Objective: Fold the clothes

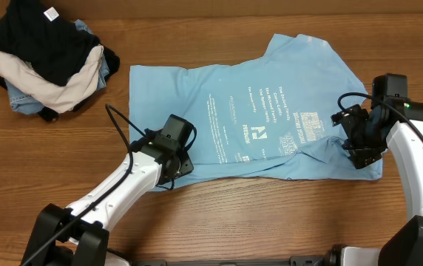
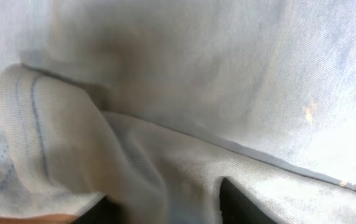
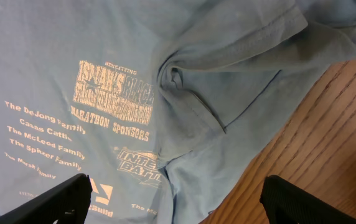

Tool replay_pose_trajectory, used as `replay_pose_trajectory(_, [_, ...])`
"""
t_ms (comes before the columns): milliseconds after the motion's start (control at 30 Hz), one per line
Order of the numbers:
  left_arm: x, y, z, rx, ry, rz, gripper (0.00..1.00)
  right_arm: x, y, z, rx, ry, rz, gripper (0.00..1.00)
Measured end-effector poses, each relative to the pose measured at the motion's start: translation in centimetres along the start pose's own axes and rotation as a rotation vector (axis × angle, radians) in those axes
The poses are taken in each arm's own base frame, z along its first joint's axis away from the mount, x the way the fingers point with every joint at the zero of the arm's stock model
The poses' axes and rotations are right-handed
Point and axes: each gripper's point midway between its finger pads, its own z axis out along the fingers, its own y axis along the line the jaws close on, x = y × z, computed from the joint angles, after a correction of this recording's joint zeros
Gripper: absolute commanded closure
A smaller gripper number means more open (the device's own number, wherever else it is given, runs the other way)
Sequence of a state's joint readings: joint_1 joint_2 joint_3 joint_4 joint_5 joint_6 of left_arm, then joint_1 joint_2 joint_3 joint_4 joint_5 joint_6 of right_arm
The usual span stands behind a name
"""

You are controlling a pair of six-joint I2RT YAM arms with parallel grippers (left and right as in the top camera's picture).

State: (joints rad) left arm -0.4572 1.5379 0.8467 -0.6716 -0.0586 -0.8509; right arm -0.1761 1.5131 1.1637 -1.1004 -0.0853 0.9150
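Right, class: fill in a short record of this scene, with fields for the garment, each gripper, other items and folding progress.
garment: sky-blue T-shirt, spread print-up on the wooden table, rumpled near the right gripper
left gripper: at the shirt's near left edge; open or shut unclear
right gripper: open, above the rumpled part
other items: pile of black, cream and denim garments, far left
folding: near side of body folded in

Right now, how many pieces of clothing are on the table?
4. A blue T-shirt lies spread in the middle; a black garment, a cream garment and a denim-blue garment are heaped in the top-left corner of the overhead view. The heap may hide more.
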Motion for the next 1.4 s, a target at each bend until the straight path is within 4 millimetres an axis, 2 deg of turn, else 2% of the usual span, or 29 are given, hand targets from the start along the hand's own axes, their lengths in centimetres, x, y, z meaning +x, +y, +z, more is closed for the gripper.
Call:
replay_pose_trajectory(33, [-0.2,0.1,0.0,-0.003,-0.005,-0.010,0.83,0.0,0.0,0.0,0.001,0.000,0.001,0.09])
replay_pose_trajectory(200, [-2.8,1.5,0.0,-0.037,-0.090,-0.036,0.94,0.1,-0.2,0.0,0.009,0.006,0.001,0.08])
replay_pose_trajectory(267, [-3.6,2.1,-0.1,-0.061,-0.125,-0.047,0.94,0.2,-0.3,0.0,0.011,0.006,0.001,0.08])
replay_pose_trajectory(300, [-4.4,2.6,-0.2,-0.082,-0.155,-0.060,0.90,0.2,-0.3,0.0,0.013,0.008,0.002,0.08])
replay_pose_trajectory(367, [-5.7,3.3,-0.4,-0.104,-0.209,-0.081,0.77,0.3,-0.4,0.0,0.016,0.010,0.002,0.07])
replay_pose_trajectory(400, [-6.2,3.4,-0.4,-0.105,-0.227,-0.085,0.67,0.3,-0.4,0.0,0.017,0.010,0.002,0.07])
replay_pose_trajectory(500, [-7.7,2.8,-0.7,-0.085,-0.290,-0.079,0.00,0.4,-0.7,0.0,0.030,0.015,0.003,0.06])
replay_pose_trajectory(600, [-8.5,2.5,-0.9,-0.079,-0.321,-0.031,0.00,0.5,-0.8,0.0,0.034,0.019,-0.008,0.06])
replay_pose_trajectory(733, [-8.2,2.8,-0.9,-0.102,-0.308,0.021,0.00,1.2,-0.6,0.2,0.028,0.037,-0.031,0.05])
replay_pose_trajectory(833, [-7.5,3.4,-1.4,-0.143,-0.260,0.046,0.00,2.5,-0.8,1.9,0.030,0.058,-0.064,0.00])
replay_pose_trajectory(933, [-8.4,2.6,-3.3,-0.144,-0.256,0.051,0.00,3.3,-1.1,3.9,0.008,0.076,-0.079,0.00])
replay_pose_trajectory(1000, [-8.3,2.5,-3.7,-0.146,-0.240,0.051,0.00,3.5,-1.1,4.9,-0.012,0.083,-0.079,0.00])
replay_pose_trajectory(1067, [-7.0,3.5,-3.7,-0.178,-0.182,0.029,0.00,3.5,-0.8,5.4,-0.041,0.079,-0.083,0.06])
replay_pose_trajectory(1133, [-6.5,3.6,-3.6,-0.178,-0.163,0.005,0.00,3.4,-0.3,5.9,-0.073,0.075,-0.088,0.16])
replay_pose_trajectory(1200, [-6.5,3.6,-3.6,-0.174,-0.161,-0.009,0.00,3.4,-0.3,6.2,-0.083,0.071,-0.091,0.21])
replay_pose_trajectory(1300, [-6.3,3.5,-3.6,-0.171,-0.155,-0.018,0.00,3.2,-0.1,6.6,-0.088,0.067,-0.090,0.23])
replay_pose_trajectory(1400, [-6.2,3.6,-3.5,-0.175,-0.149,-0.017,0.00,3.2,-0.2,8.1,-0.062,0.084,-0.085,0.23])
